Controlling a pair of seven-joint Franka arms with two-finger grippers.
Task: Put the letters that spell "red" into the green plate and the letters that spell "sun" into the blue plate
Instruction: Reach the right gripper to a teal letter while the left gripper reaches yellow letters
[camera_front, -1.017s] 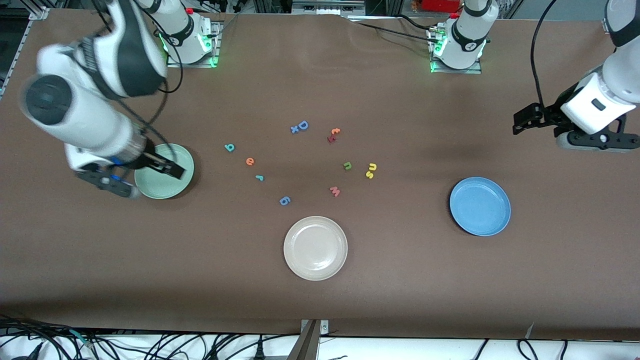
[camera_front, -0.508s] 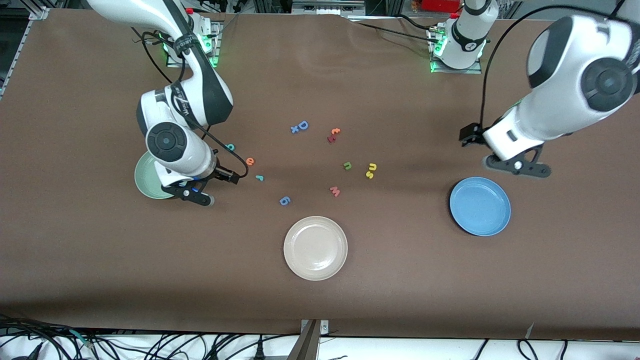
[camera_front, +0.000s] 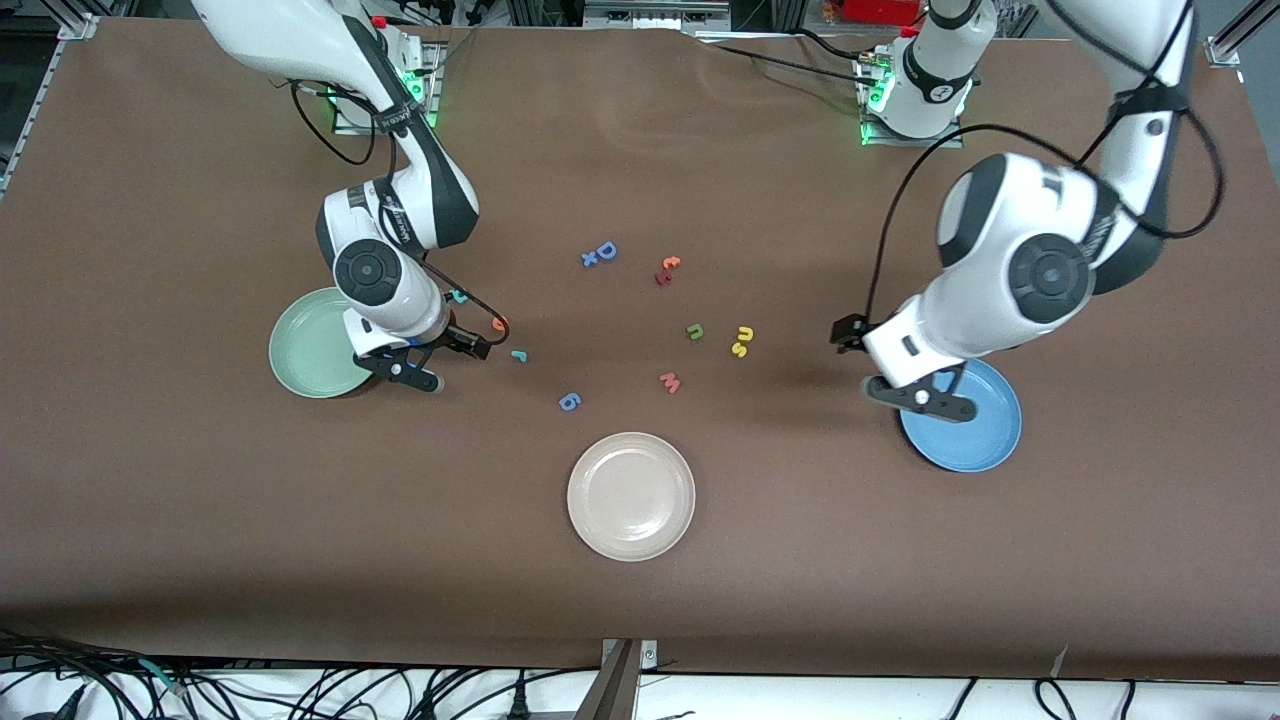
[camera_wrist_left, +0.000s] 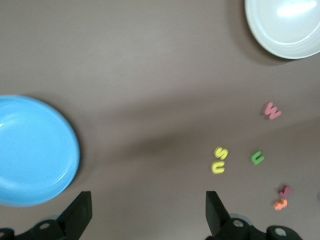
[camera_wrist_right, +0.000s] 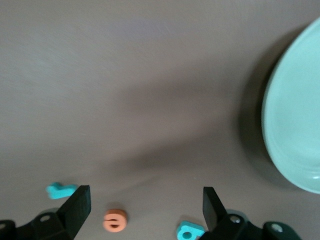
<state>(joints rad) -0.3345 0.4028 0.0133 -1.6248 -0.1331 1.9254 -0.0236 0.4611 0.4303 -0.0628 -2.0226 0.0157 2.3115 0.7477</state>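
Right tool (camera_front: 478, 345) held open over desk (camera_front: 200, 520) beside green plate (camera_front: 305, 350), near orange "e" (camera_wrist_right: 115, 220). Left tool (camera_front: 848, 335) open, empty, beside blue plate (camera_front: 985, 430).

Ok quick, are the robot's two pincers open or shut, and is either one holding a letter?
Left pincer: open, holding nothing, beside the blue plate.
Right pincer: open, holding nothing, over the orange "e".
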